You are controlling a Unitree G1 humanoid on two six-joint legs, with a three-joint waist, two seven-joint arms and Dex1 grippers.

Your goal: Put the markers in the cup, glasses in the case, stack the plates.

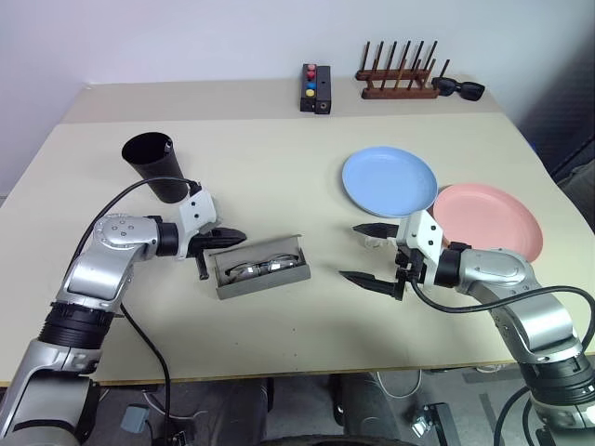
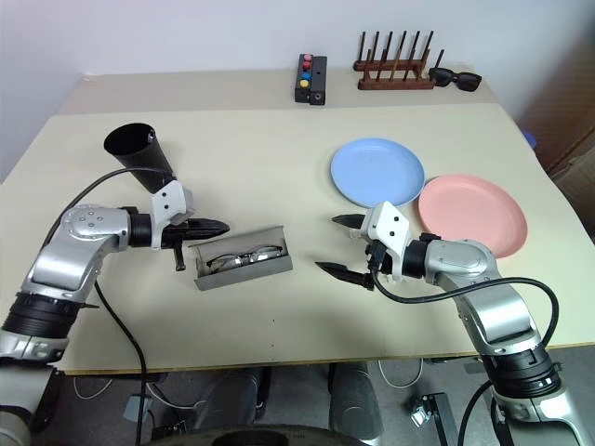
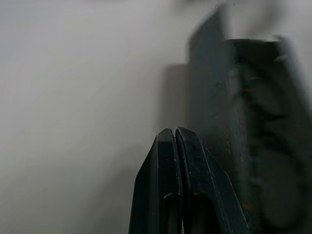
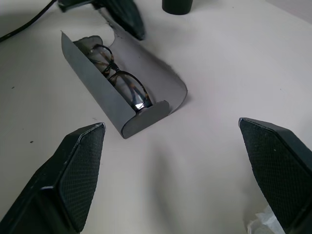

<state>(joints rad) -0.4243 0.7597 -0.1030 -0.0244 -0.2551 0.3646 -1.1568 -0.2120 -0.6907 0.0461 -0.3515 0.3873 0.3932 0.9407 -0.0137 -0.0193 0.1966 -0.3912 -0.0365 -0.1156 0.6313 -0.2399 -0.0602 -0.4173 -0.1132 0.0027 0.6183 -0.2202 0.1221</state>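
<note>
The grey case (image 1: 265, 283) lies open in the middle of the table, with the glasses (image 1: 258, 268) resting inside it; the right wrist view shows the glasses (image 4: 119, 78) along the case's wall (image 4: 97, 92). My left gripper (image 1: 237, 236) is shut and empty, its tips over the case's left end (image 3: 253, 122). My right gripper (image 1: 364, 255) hangs open and empty to the right of the case. The black cup (image 1: 153, 167) stands behind my left arm. A light blue plate (image 1: 389, 181) and a pink plate (image 1: 488, 221) lie side by side at the right. The markers are out of view.
A black box with coloured buttons (image 1: 315, 88), a wooden peg rack (image 1: 400, 79) and black sunglasses (image 1: 458, 88) stand along the table's back edge. A small crumpled clear scrap (image 4: 261, 224) lies beside my right gripper. Bare tabletop lies in front of the case.
</note>
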